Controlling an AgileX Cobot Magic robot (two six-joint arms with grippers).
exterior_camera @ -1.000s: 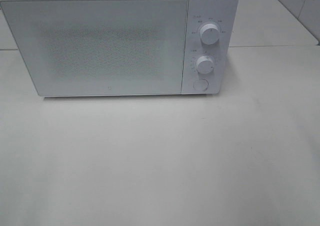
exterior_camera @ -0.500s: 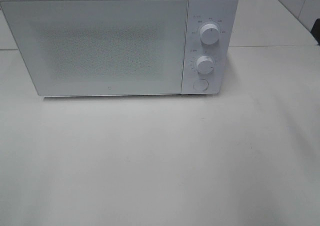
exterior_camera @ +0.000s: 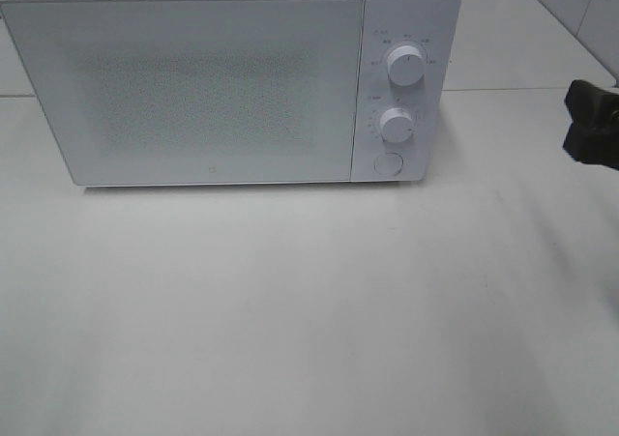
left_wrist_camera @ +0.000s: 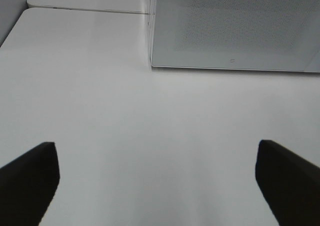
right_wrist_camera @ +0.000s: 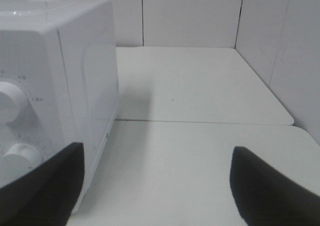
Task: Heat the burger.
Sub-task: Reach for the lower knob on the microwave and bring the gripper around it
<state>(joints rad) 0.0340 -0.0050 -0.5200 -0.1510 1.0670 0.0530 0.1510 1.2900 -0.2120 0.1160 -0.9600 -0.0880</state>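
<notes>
**Exterior high view.** We find a white microwave [exterior_camera: 213, 88] standing at 12 o'clock on the counter [exterior_camera: 309, 310], with its door [exterior_camera: 193, 88] shut. The burger is not in view. The door panel is opaque, so we cannot tell whether the burger sits inside, and its bearing and long axis from either hand cannot be given. The control strip carries an upper dial [exterior_camera: 404, 66], a lower dial [exterior_camera: 397, 125] and a round button [exterior_camera: 387, 163] beneath them. The right hand [exterior_camera: 585, 124] shows at the 3 o'clock edge, level with the dials and well apart from them, with the strip lying toward its 9 o'clock. The left hand does not appear here. We judge the right arm the nearer to the controls. From 4 to 8 o'clock the counter gives open room.

**Left wrist view.** The left hand [left_wrist_camera: 157, 186] is released, its two fingers [left_wrist_camera: 27, 181] spread wide with only counter between them. The lower front edge of the microwave lies ahead, near but apart.

**Right wrist view.** The right hand is also released and grasps nothing. Its left finger is by the microwave's right front corner, with both dials to one side and bare counter running back to the wall [right_wrist_camera: 190, 15]. In our judgement the corner edge is the one obstruction on a line to the controls.
</notes>
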